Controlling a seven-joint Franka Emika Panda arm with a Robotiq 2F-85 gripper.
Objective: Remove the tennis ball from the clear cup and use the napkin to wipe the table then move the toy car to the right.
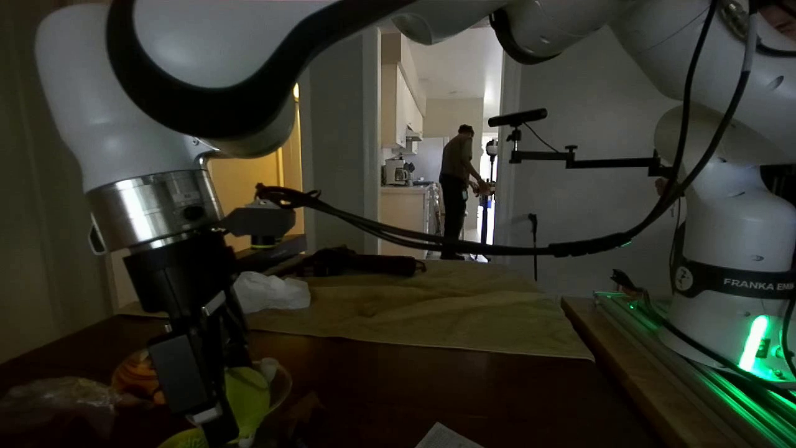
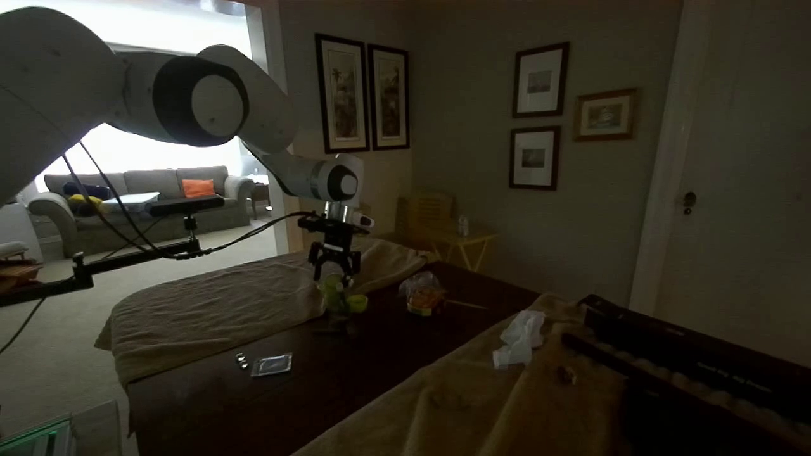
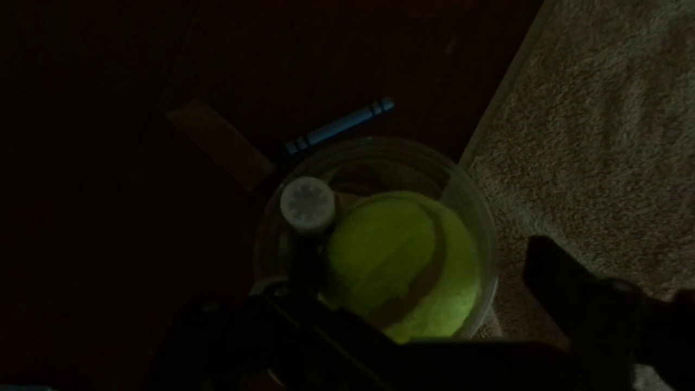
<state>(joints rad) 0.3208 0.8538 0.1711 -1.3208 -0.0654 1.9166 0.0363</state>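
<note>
Tennis ball and clear cup were nearest our work: the tennis ball sat inside the clear cup, close against its wall on one side, with a white-capped thing sharing the room. Astride the clear cup hung our gripper, its fingers spread wide and gripping nothing that we could see; one stood outside the cup wall with a gap, while the other was too dark for us to place within or without the rim. We judged the step to be grasping the ball, and to do it well we needed both fingertips inside the rim, lest we squeeze the cup instead. The sound way was to narrow the spread a little, turn the jaws clear of the white cap, descend straight, pinch just below the ball's middle, and lift plumb so that the cup might stay down. Just beside the clear cup lay a blue crayon and an orange-brown block. Near the cup, yet apart from it, sat the toy car; farther from the cup, the napkin lay on a tan cloth.
</note>
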